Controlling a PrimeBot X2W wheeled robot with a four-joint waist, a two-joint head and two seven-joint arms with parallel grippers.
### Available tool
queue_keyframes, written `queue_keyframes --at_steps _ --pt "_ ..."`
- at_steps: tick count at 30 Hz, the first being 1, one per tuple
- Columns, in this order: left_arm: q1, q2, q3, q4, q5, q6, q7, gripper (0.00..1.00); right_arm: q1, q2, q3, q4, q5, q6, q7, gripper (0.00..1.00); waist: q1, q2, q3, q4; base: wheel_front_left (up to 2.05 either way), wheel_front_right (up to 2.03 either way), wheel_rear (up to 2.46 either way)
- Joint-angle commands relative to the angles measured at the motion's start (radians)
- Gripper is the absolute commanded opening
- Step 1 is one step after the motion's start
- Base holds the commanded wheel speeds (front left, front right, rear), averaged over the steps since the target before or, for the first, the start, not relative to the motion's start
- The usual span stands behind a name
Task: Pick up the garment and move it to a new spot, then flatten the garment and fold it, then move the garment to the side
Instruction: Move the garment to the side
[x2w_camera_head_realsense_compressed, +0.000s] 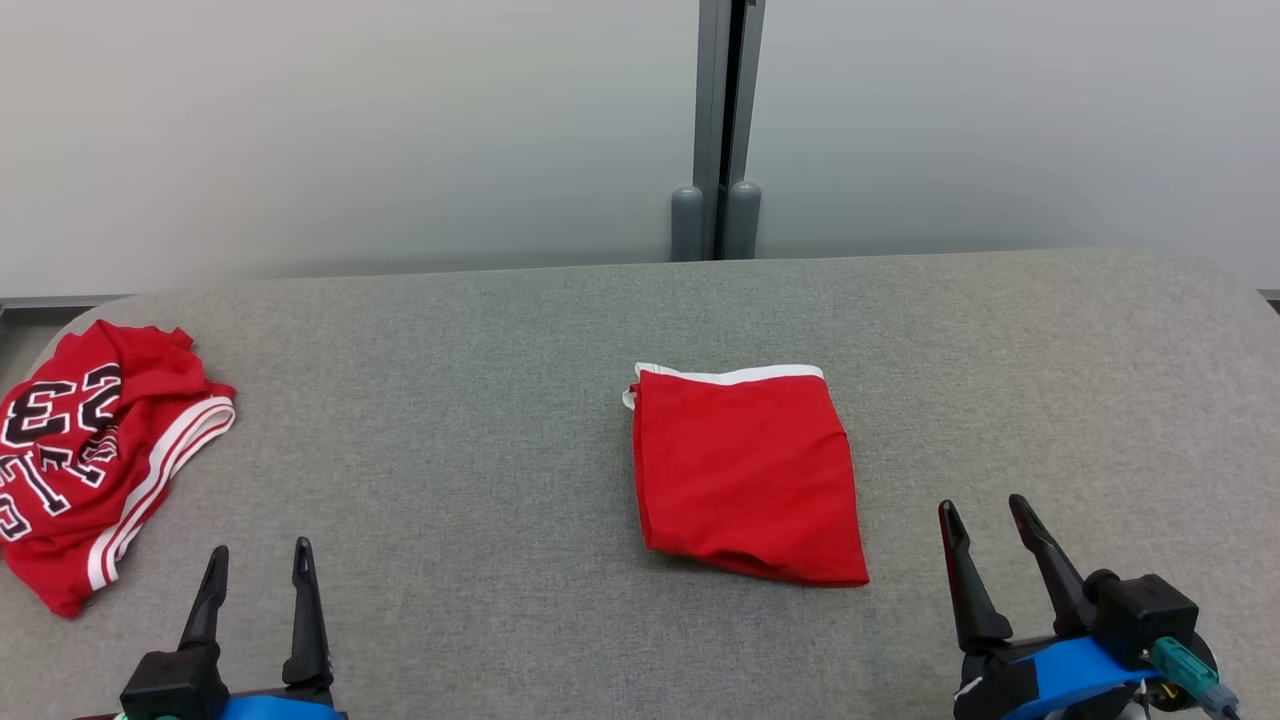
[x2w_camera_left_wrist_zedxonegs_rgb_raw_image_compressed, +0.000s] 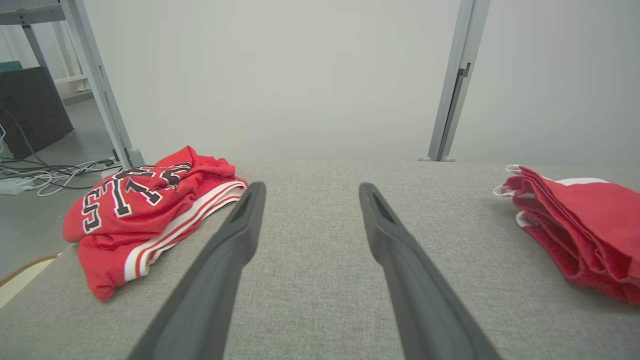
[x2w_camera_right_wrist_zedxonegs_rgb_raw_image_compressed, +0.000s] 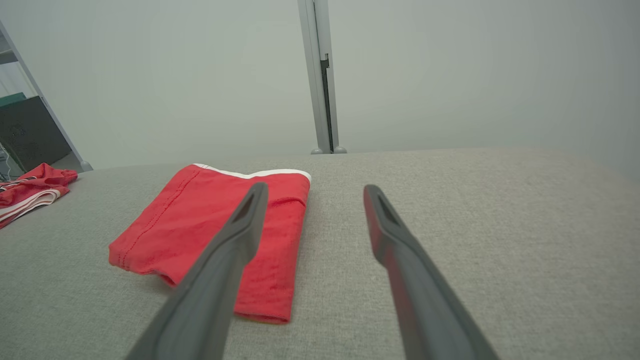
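Observation:
A red garment (x2w_camera_head_realsense_compressed: 745, 470) with a white band lies folded into a neat rectangle at the middle of the grey table (x2w_camera_head_realsense_compressed: 450, 400); it also shows at the right of the left wrist view (x2w_camera_left_wrist_zedxonegs_rgb_raw_image_compressed: 590, 225) and in the right wrist view (x2w_camera_right_wrist_zedxonegs_rgb_raw_image_compressed: 175, 220). A second garment, a crumpled red jersey (x2w_camera_head_realsense_compressed: 90, 450) with black-and-white numbers and white stripes, sits at the table's left end (x2w_camera_left_wrist_zedxonegs_rgb_raw_image_compressed: 150, 200) (x2w_camera_right_wrist_zedxonegs_rgb_raw_image_compressed: 30, 190). My left gripper (x2w_camera_head_realsense_compressed: 260, 547) (x2w_camera_left_wrist_zedxonegs_rgb_raw_image_compressed: 311, 186) is open near the front edge, just right of the jersey. My right gripper (x2w_camera_head_realsense_compressed: 982, 502) (x2w_camera_right_wrist_zedxonegs_rgb_raw_image_compressed: 315, 186) is open, to the right of the folded garment. Neither touches cloth.
A grey post (x2w_camera_head_realsense_compressed: 720, 130) stands behind the table against pale wall panels. The table's far corners are rounded. Off the left end, a dark cabinet (x2w_camera_left_wrist_zedxonegs_rgb_raw_image_compressed: 30, 110) and loose cables (x2w_camera_left_wrist_zedxonegs_rgb_raw_image_compressed: 45, 172) sit on the floor beside a metal frame leg (x2w_camera_left_wrist_zedxonegs_rgb_raw_image_compressed: 100, 85).

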Motion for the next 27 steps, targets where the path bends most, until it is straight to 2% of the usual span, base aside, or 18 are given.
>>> queue_keyframes --at_steps 1,24,27 --pt "0.012 0.003 0.007 -0.003 0.0 0.002 -0.003 1.0 0.017 0.005 -0.003 0.001 -0.005 0.0 -0.004 1.0 0.0001 0.0001 0.0 0.003 0.0 0.0 0.0" --pt "0.019 0.019 0.009 -0.014 -0.014 -0.008 -0.003 1.0 0.01 0.01 -0.006 0.048 -0.012 0.0 -0.004 1.0 0.0001 0.0001 -0.006 0.013 0.0 0.0 0.0" --pt "0.017 0.016 0.013 -0.019 -0.017 -0.008 -0.003 1.0 -0.043 0.007 0.014 0.06 -0.024 0.0 -0.004 1.0 0.0001 0.0001 -0.002 0.008 0.0 0.0 0.0"
